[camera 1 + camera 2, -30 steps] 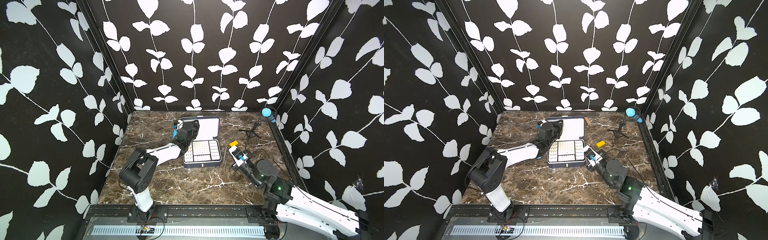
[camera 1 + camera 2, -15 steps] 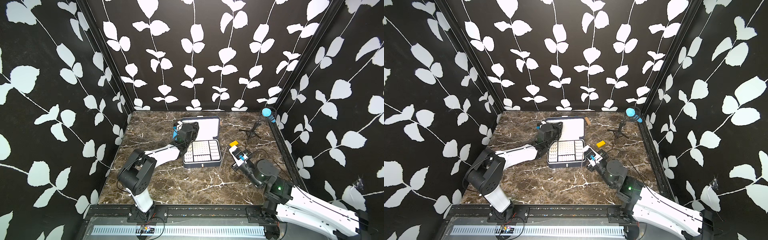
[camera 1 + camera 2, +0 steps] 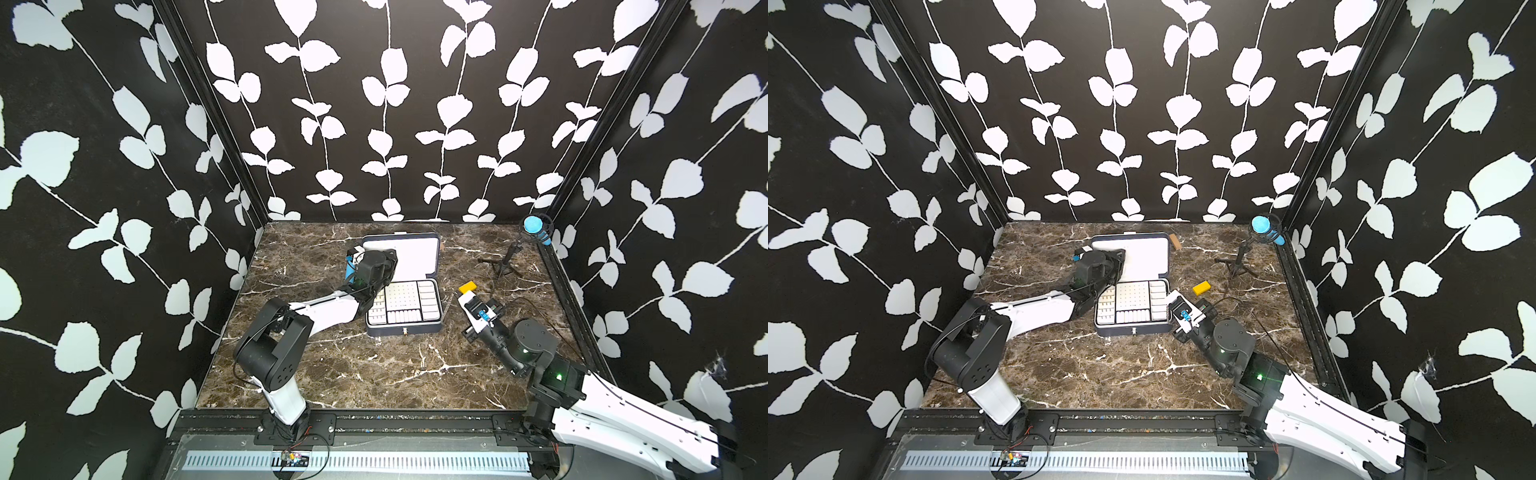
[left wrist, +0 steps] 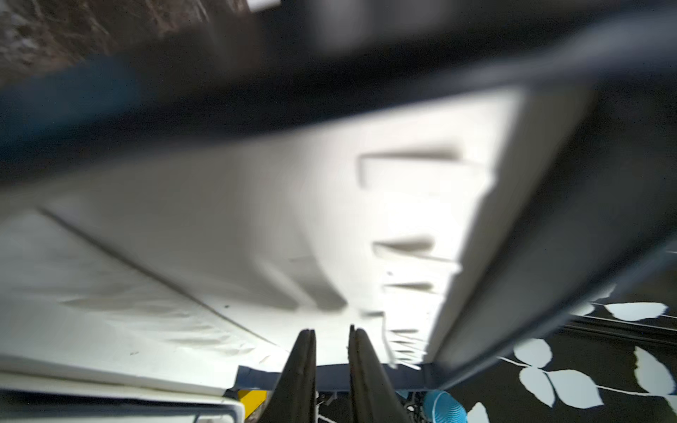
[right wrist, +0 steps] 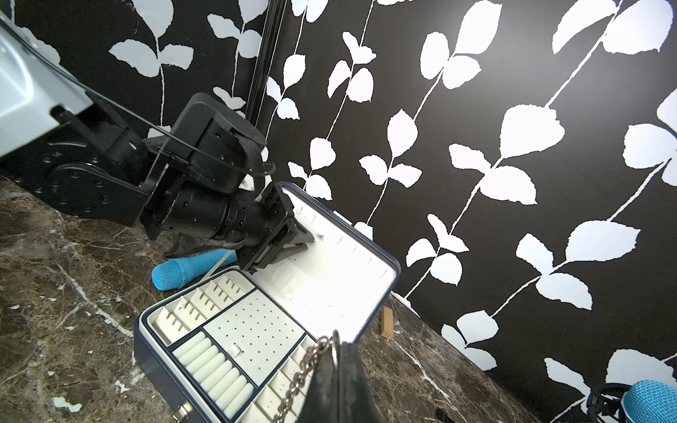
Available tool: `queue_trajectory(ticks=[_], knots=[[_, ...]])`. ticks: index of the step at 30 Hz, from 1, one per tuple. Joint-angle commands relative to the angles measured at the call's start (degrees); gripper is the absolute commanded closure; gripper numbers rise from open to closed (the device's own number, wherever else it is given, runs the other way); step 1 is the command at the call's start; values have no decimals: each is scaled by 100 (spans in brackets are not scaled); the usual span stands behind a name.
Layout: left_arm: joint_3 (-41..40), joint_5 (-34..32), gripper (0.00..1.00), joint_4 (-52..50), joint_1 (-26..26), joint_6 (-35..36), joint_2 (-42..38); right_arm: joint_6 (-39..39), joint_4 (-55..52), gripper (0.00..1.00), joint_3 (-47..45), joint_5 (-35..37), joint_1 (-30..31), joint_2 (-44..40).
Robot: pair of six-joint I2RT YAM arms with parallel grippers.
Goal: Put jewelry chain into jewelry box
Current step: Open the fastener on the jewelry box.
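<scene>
The navy jewelry box (image 3: 403,330) (image 3: 1133,330) lies open mid-table, its white tray facing up and its lid (image 3: 415,257) leaning back. My left gripper (image 3: 390,258) (image 3: 1121,257) (image 4: 331,331) rests against the lid's white lining (image 4: 256,219), jaws slightly apart with nothing between them. To the right of the tray, my right gripper (image 3: 463,296) (image 3: 1174,300) (image 5: 339,342) is shut on the silvery jewelry chain (image 5: 304,370). The chain hangs from its fingertips over the tray's right-hand compartments.
A yellow block (image 3: 467,286) (image 3: 1201,287) lies just behind the right gripper. A blue microphone on a small tripod (image 3: 534,226) stands at the back right. Another blue microphone (image 5: 190,269) lies left of the box. A small wooden block (image 3: 1174,241) sits just to the right of the lid.
The left arm's elbow has shifted slightly while its gripper stays at the lid. The right arm holds still with the chain.
</scene>
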Motion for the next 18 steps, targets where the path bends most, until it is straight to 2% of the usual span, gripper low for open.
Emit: queue_trajectory(ticks=[1,4,8,11,13,15,18], knots=[[-15,97,73,-218,-21,181,-193,60,241,100,15,-11,-30,-72],[176,265,64,-398,8,381,-377,59,199,100,61,-15,-27,-81],[229,426,60,-844,42,790,-885,94,48,100,157,-31,-29,-123],[207,569,56,-1498,102,1444,-1489,180,-318,100,370,-56,-29,-193],[328,655,52,-2137,139,2268,-1960,215,-712,100,635,-124,-31,-201],[594,771,48,-2769,142,3503,-2352,231,-1180,100,958,-266,-30,-153],[970,1287,44,-3419,142,5351,-2779,86,-2107,100,1624,-582,-26,75]])
